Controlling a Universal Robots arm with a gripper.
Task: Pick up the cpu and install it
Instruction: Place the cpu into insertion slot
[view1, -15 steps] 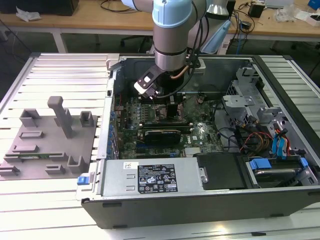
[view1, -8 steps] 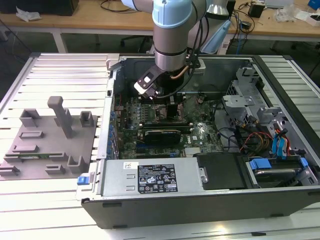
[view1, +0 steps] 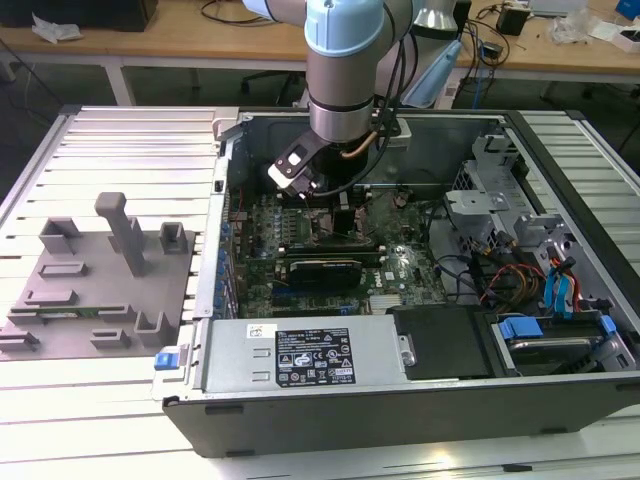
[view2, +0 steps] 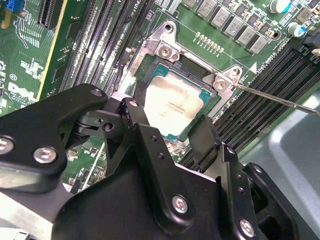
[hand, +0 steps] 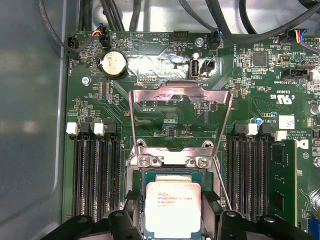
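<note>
The arm reached down into the open computer case, over the far part of the motherboard. In the first wrist view the cpu lay flat within the frame of the socket, silver top up. The gripper straddled it on two opposite sides, but whether it was clamped on the chip or stood just clear of its edges could not be told. The load plate stood swung open off the socket and the thin lever lay released beside it, so the seat was uncovered. The step in hand looked like seating the chip. Doing it well probably meant keeping it level and square to the frame, letting it settle rather than pressing, and avoiding any sideways drag over the contacts beneath. The memory slots close on both sides left little room, so any motion was best kept vertical.
</note>
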